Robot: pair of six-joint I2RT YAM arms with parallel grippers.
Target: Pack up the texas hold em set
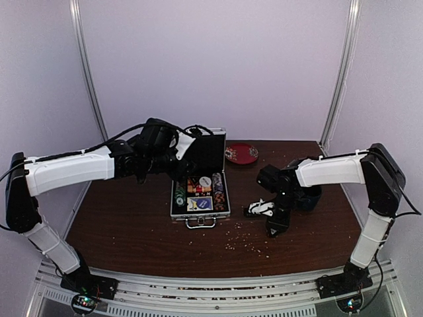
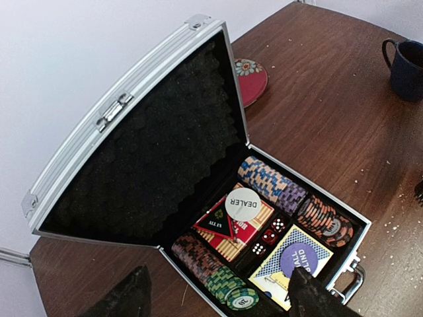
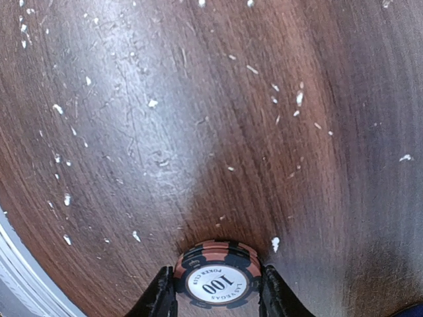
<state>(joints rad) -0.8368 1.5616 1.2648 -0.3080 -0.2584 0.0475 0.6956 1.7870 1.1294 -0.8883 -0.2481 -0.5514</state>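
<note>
Your right gripper (image 3: pixel 217 296) clamps chips (image 3: pixel 217 277) right of the case (image 2: pixel 145 172); your left gripper (image 2: pixel 221 300) hangs spread above it.

- Case (image 2: pixel 142 165): one
- Decks (image 2: pixel 256 223): two, one red, one blue
- Dice (image 2: pixel 268 236): three, red
- Chip rows (image 2: pixel 271 181) in case: two
- Dealer button (image 2: pixel 241 203): one
- Chip stack (image 3: pixel 218 281) outside case: one
- Plate (image 2: pixel 256 82): one
- Mug (image 2: pixel 406 69): one

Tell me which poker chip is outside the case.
The orange-and-black chip marked 100, pinched in the right gripper over the table; all other chips visible lie in the open case.
</note>
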